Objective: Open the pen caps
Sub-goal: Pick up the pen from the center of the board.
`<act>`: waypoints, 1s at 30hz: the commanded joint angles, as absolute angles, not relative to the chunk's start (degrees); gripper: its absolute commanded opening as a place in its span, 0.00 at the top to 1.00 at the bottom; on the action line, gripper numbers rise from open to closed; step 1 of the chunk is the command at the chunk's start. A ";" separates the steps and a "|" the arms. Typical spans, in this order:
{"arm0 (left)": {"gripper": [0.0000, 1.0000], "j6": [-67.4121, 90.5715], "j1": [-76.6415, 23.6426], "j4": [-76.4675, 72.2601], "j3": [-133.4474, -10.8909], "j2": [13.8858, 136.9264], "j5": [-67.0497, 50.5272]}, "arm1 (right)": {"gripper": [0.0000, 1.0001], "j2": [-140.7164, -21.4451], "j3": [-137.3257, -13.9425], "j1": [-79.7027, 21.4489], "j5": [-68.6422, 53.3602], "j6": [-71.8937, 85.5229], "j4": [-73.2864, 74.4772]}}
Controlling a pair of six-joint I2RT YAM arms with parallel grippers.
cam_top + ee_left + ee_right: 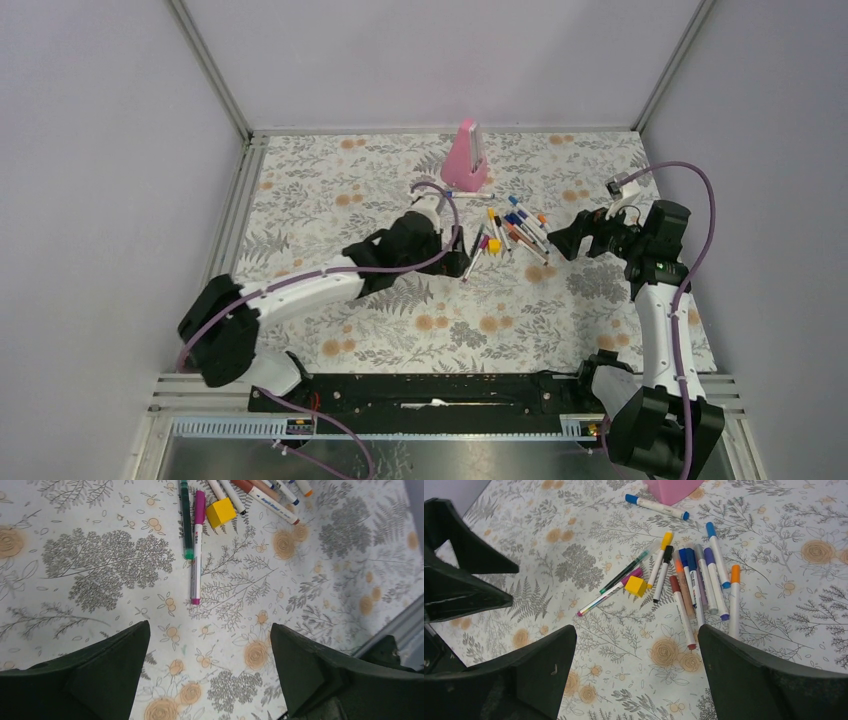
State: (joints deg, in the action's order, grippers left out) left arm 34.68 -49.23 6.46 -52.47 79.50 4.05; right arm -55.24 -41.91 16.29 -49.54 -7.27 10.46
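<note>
Magenta pen cap (199,507) points straight away from my left gripper (210,677), long axis near-to-far — I see its jaws apart; right gripper (636,677) spread wide too.

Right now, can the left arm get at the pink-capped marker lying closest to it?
Probably yes. The left gripper is open and the pink-capped marker lies just ahead of it on bare tablecloth; a green pen and a yellow cube lie alongside its cap end.

Bright, even, diffuse light in every view. Shadows around the pink wedge (466,156) are faint and soft-edged; the patterned cloth (330,190) left of it looks crisp.
</note>
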 commanded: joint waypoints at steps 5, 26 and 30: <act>0.01 29.92 -52.68 6.47 -66.52 96.77 10.83 | 0.02 -55.36 -41.91 16.48 -52.93 -17.01 13.82; 0.21 22.44 -44.59 13.55 -90.01 110.82 6.26 | 0.02 -57.56 -40.98 15.76 -52.43 -20.80 12.76; 0.20 24.89 -39.77 10.40 -80.97 103.02 -1.64 | 0.02 -62.63 -43.93 13.59 -54.02 -29.78 13.33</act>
